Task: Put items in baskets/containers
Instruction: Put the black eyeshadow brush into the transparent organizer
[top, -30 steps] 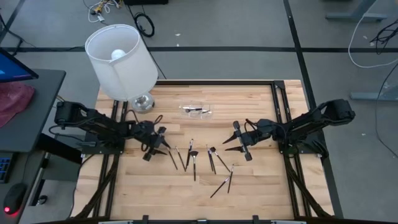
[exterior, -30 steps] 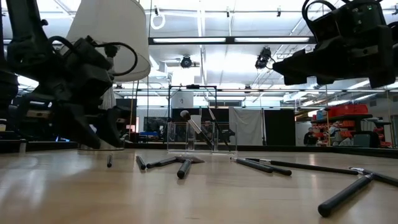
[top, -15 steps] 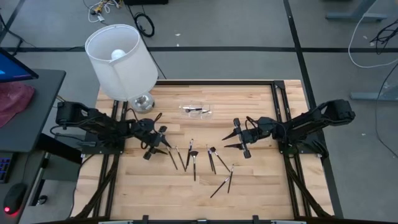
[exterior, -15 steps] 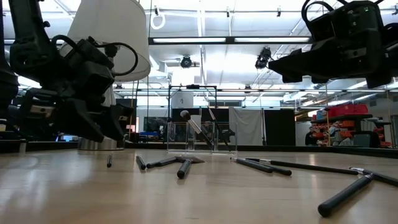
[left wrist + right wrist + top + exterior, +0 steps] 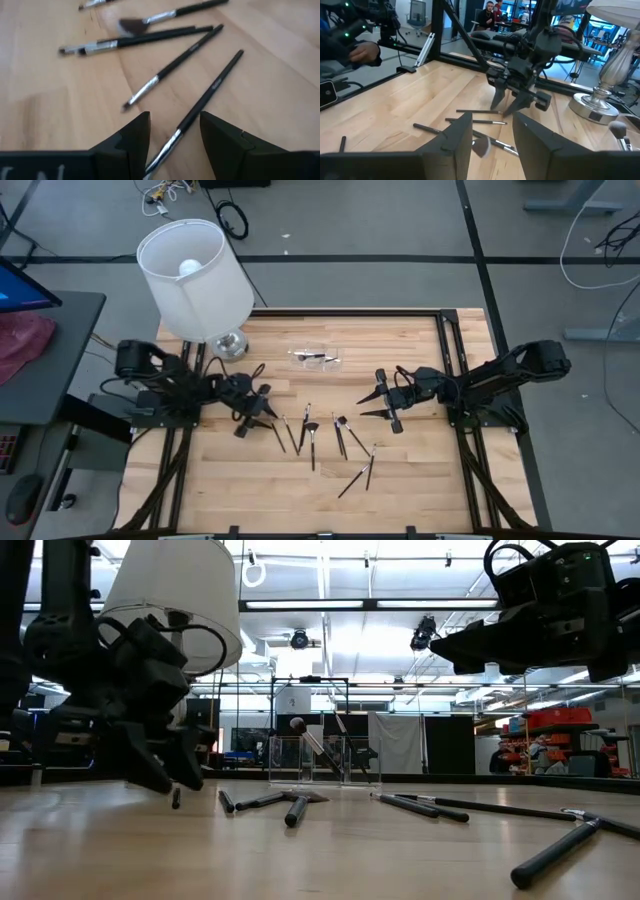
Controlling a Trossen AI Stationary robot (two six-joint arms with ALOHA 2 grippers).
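Several thin dark makeup brushes [image 5: 310, 432] lie flat on the wooden table, two more [image 5: 358, 473] nearer the near edge. The small clear container [image 5: 317, 358] stands toward the far edge with brushes in it [image 5: 318, 748]. My left gripper [image 5: 265, 416] is open and low over the leftmost brush [image 5: 279, 432]. In the left wrist view its fingers [image 5: 174, 120] stand on either side of that brush [image 5: 200, 107] near its metal ferrule, not touching. My right gripper [image 5: 368, 405] hangs open above the table, right of the brushes.
A white-shaded lamp [image 5: 195, 275] stands on its metal base [image 5: 230, 345] at the table's far left corner, close behind my left arm. Bare wood lies near the front edge [image 5: 250, 490]. People and equipment show in the room beyond [image 5: 492, 10].
My left gripper has come down toward the table and edged right, onto the leftmost brush, staying open. The brushes and the container have not moved.
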